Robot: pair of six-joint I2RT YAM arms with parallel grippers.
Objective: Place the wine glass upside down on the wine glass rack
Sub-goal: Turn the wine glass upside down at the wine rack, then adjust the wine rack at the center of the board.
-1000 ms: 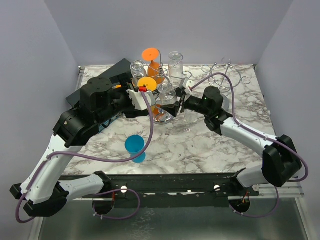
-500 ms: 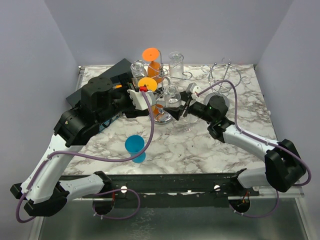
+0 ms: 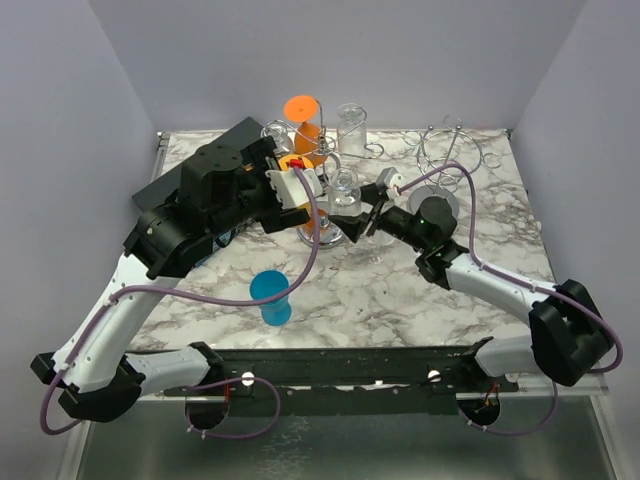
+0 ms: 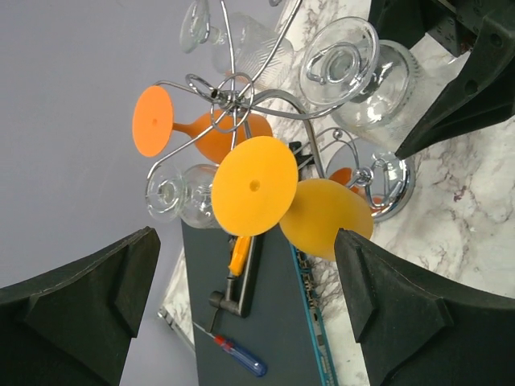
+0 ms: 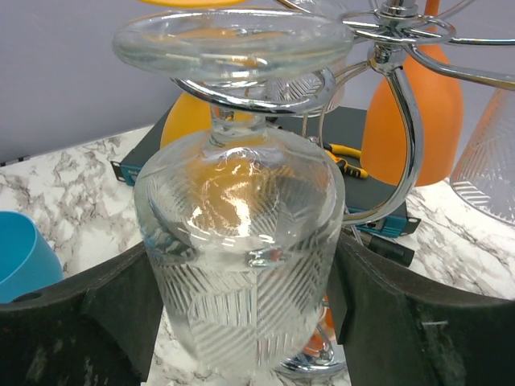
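Right gripper (image 5: 245, 318) straddles the hung glass (image 5: 241, 217) mid-frame, clamped or freed I cannot tell; I spread fully, then retreat level.

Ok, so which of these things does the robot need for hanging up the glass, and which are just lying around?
For the job: clear wine glass, hanging upside down; chrome wine glass rack it hangs on; right gripper, fingers either side of the glass.
Just lying about: blue cup; orange glasses already on the rack; second wire rack at the back; blue-handled screwdriver; pliers.
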